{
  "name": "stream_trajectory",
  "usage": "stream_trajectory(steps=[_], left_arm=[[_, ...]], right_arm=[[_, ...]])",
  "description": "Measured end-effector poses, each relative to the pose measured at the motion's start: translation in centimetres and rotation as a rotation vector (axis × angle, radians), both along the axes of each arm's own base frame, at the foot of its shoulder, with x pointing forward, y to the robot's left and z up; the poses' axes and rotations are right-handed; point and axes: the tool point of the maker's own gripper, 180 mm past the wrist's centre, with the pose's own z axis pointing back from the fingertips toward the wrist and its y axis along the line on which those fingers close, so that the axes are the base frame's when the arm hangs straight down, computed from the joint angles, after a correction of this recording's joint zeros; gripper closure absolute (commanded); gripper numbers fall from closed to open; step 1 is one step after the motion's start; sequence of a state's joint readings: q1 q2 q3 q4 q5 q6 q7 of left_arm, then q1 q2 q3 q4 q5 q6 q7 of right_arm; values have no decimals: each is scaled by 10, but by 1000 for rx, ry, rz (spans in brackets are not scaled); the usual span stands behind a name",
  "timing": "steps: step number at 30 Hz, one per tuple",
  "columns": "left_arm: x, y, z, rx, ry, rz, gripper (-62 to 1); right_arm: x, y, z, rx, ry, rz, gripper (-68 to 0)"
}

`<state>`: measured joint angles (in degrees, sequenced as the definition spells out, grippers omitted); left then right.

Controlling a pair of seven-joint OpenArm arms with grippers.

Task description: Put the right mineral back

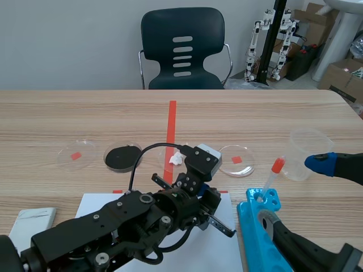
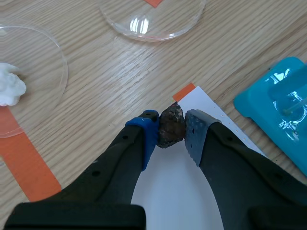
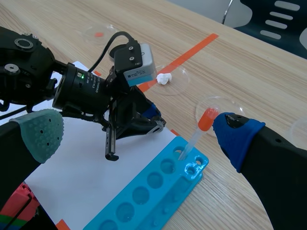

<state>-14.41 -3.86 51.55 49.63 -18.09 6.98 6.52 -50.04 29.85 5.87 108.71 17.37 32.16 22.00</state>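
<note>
Left claw (image 2: 171, 127) was closed on the dark brown mineral (image 2: 171, 128), one pad on each side, at the far corner of the white paper (image 2: 177, 191). Couldn't tell if the mineral was lifted or touching the sheet. Right claw (image 3: 138, 132) was wide open and held nothing. It hung over the near right side of the table (image 1: 317, 113), above the blue tray (image 3: 148, 191). A dropper (image 1: 271, 175) with an orange bulb stood in the tray's far corner.

Past the paper was a row of clear dishes. The nearest empty dish (image 2: 153, 19) sat just ahead of the left claw, to the right of the red tape line. A second dish (image 2: 43, 86) on the tape line held a white lump (image 2: 9, 88). Further left were a dish with black stuff (image 1: 122, 157) and another empty dish (image 1: 76, 153). A clear plastic cup (image 1: 309, 153) stood off to the right, and a chair (image 1: 181, 48) stood beyond the table.

Progress, as a judgement: the grasp looked done and the mineral was not in any dish. Left to do: set it down on the white paper and let go.
</note>
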Motion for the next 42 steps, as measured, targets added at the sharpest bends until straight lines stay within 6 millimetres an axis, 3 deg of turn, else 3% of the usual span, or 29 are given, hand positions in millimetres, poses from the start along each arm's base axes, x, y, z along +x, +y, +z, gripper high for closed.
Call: stream_trajectory(steps=[20,26,34,39,42], left_arm=[[-7,-5,-6,1,29,-73,-99],[-8,-5,-7,6,34,-78,-332],[-7,-5,-6,0,26,-77,-509],[-6,-7,1,-19,4,-79,-543],[-3,-8,20,-48,-42,-91,-543]], right_arm=[[0,0,0,0,0,0,-679],[0,0,0,0,0,0,-679],[0,0,0,0,0,0,-679],[0,0,0,0,0,0,-679],[0,0,0,0,0,0,-679]])
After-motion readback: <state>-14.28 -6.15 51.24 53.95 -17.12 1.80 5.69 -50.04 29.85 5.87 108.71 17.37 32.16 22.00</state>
